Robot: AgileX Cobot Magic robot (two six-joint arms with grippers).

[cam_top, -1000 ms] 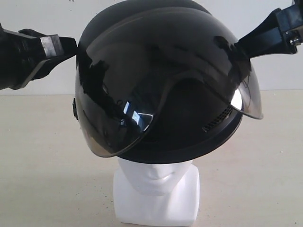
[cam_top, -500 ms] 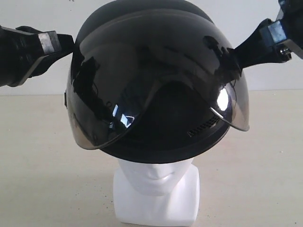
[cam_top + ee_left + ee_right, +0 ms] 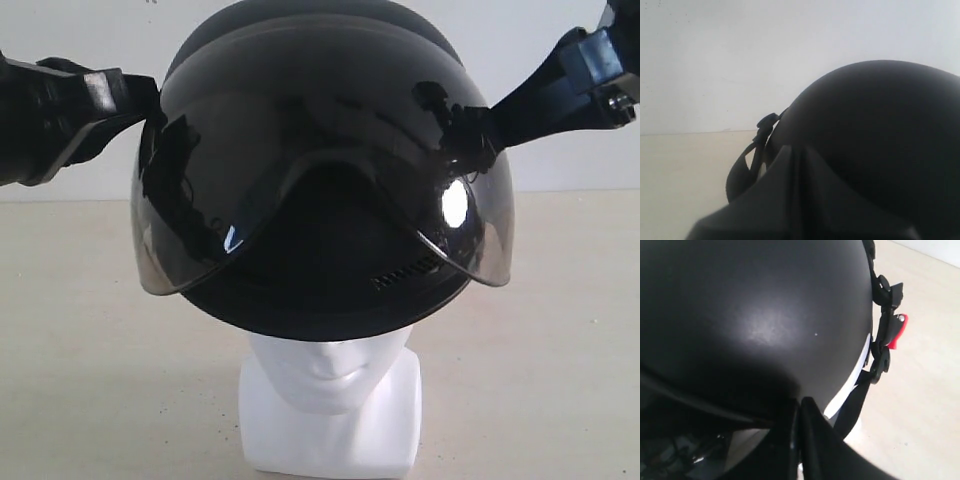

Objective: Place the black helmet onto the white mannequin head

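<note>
The only hollow thing here is the helmet [image 3: 320, 150], and the top of the head [image 3: 330, 400] is inside it. The shell hangs over the crown and hides everything above the nose. Nose, mouth, chin, neck and square base show below the rim. The exterior view does not show whether the shell rests on the crown or is just clear of it. The helmet's open front faces the camera with a slight tilt, lower on the view's left. Its tinted visor [image 3: 200, 210] curves across the front and down both sides, and the inside behind it is dark.

The head stands upright on the bench [image 3: 80, 350], central and near the front edge of the view, with a pale wall [image 3: 80, 30] behind it.

The left gripper [image 3: 150, 95] meets the helmet high on the left of the view. Its wrist view shows the fingers pressed together against the shell beside the visor pivot, clenched on the helmet's edge. The right gripper [image 3: 485, 120] meets it high on the opposite side, near the other pivot. In its wrist view the fingers are drawn together with only a thin seam between them, grasping the helmet at the rim. What exactly lies between each pair of jaws is hidden. A black strap [image 3: 855, 405] hangs from the rim there, carrying a buckle with a red clip [image 3: 896, 330].

Count: one helmet, one visor, one head, two grippers, two straps in view, one red clip.
</note>
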